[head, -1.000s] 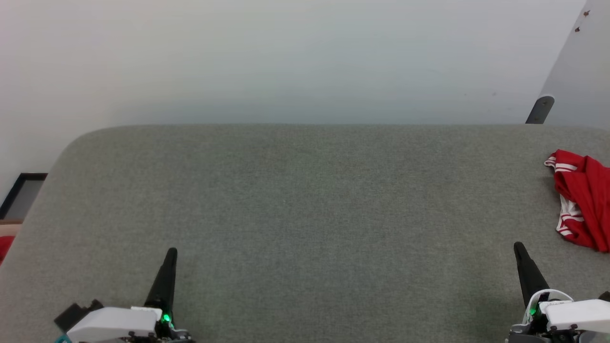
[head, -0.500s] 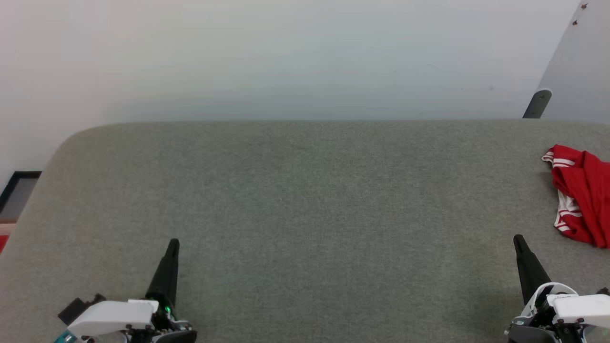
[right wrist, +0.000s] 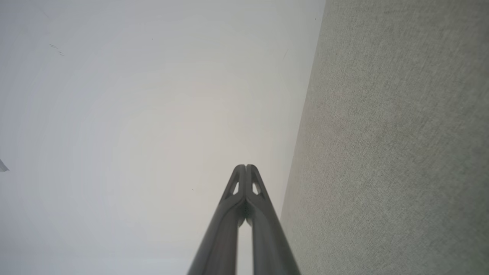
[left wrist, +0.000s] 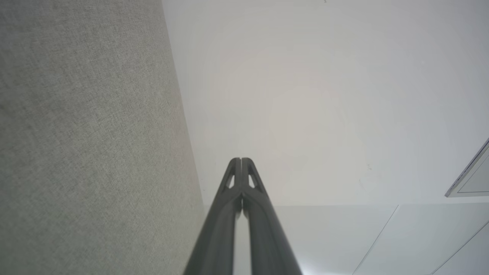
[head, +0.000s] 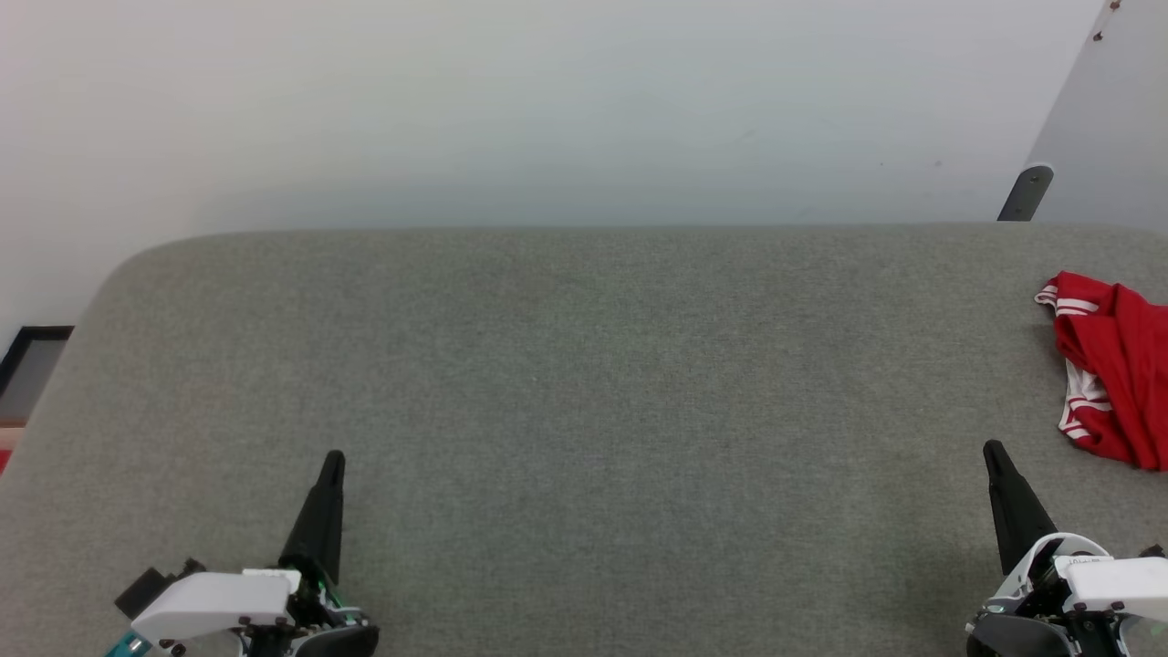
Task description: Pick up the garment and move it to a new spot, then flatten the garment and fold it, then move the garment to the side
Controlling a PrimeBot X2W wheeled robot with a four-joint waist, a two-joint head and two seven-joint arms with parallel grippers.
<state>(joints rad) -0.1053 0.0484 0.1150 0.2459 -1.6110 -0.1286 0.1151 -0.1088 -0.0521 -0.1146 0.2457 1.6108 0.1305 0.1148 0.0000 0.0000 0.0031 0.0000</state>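
The garment point(head: 1111, 370), red with red-and-white striped trim, lies crumpled at the far right of the grey fabric surface point(head: 584, 383), cut off by the head view's right edge. My left gripper point(head: 333, 459) sits at the lower left, shut and holding nothing. My right gripper point(head: 990, 449) sits at the lower right, shut and holding nothing, a short way left of and nearer than the garment. Each wrist view shows the two dark fingers pressed together: left gripper point(left wrist: 241, 159), right gripper point(right wrist: 245, 166), with the grey surface point(left wrist: 88, 133) beside them.
A pale wall point(head: 547, 109) stands behind the grey surface's far edge. A grey bracket point(head: 1024, 193) and a slanted panel point(head: 1104, 137) are at the upper right. A dark frame point(head: 27, 365) lies off the surface's left edge.
The whole head view has shifted slightly, so the camera has moved. Both grippers stay shut and the garment lies as before.
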